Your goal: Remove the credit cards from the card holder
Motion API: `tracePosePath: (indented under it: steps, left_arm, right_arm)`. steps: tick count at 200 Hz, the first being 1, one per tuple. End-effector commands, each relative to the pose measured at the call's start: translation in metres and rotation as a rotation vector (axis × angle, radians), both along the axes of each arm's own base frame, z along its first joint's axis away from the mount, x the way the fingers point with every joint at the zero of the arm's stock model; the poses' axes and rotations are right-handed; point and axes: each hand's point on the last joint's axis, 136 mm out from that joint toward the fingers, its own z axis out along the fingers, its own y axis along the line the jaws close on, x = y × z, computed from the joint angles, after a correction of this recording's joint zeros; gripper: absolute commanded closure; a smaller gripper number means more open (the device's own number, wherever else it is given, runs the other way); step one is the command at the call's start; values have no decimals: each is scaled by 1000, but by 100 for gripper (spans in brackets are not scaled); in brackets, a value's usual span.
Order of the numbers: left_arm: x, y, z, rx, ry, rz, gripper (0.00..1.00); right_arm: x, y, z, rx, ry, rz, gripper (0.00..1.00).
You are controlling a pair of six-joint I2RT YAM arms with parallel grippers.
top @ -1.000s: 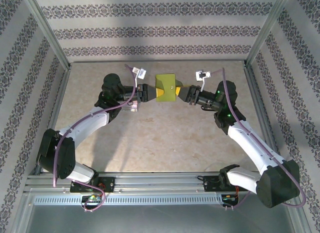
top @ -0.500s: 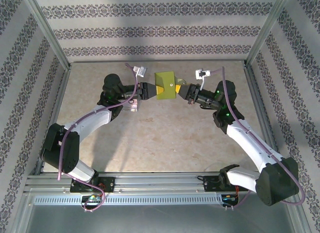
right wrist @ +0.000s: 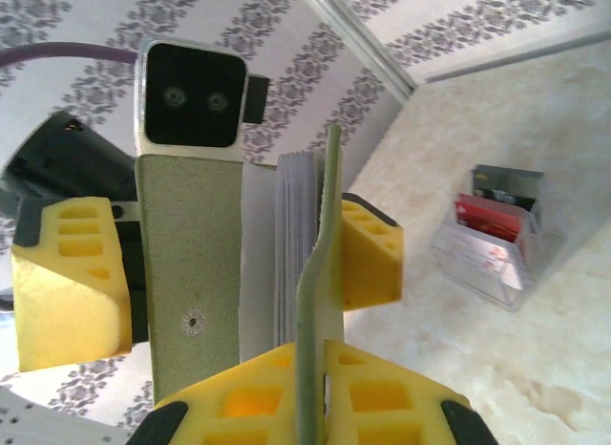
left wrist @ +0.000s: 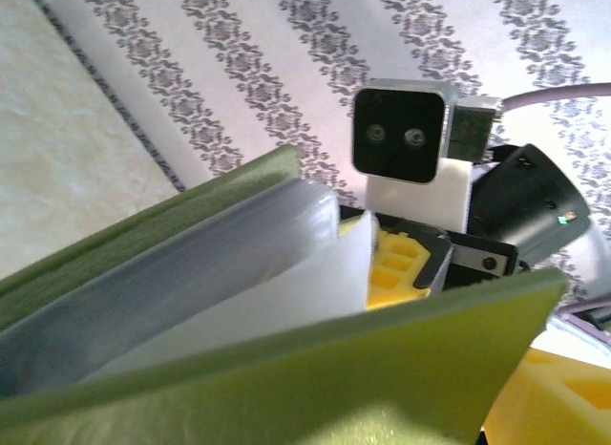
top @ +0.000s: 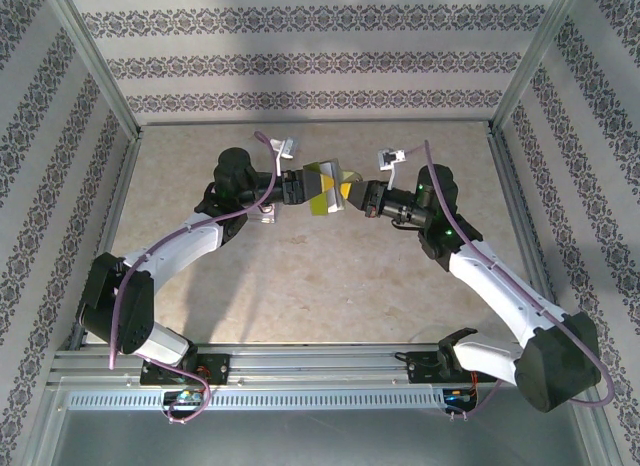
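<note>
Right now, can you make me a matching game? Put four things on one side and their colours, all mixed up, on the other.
Things:
1. card holder
2. right fingers
3. box on the table
4. cable

Colours:
A. purple
B. see-through
C. green
D. yellow

Pairs: 1-C, 2-D, 3-B, 4-A

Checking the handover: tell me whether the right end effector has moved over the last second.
Yes: right end effector shifted left, toward the clear box.
</note>
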Motion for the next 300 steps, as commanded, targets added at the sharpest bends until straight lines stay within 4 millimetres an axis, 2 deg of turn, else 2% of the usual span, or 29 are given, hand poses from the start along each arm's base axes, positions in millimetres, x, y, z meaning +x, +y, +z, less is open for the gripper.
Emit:
tracePosePath:
  steps: [1,51,87,134,161,177,213,248,300]
  left_arm:
    - [0,2,1,38,-18,38,9]
    - [4,-2,-10,57,21,43,9]
    - [5,-5,-17,86,27,46,9]
    - [5,-16,-26,89,51,24,11]
    - [7,-16,-29,94,56,31,2]
    - [9,-16,-32,97,65,36,0]
    - [10,-17,-38,104,84,42,1]
    - [9,-19,-43,113,100,31,5]
    - [7,-23,-42,112,97,16,7]
  right_arm:
    - [1,-6,9,-36,-42,-55,100]
    - [4,-4,3,-67,-32,-78,100]
    - [6,-8,-2,-159,-30,-135,100]
    - [8,-9,-2,-182,-32,-169,100]
    - [7,-11,1,-195,-44,-186,100]
    - [6,-14,3,-203,-51,-198,100]
    - [6,-19,6,-210,-64,-218,100]
    - [6,-19,7,-204,-65,-222,100]
    - [7,-18,7,-212,-65,-229,100]
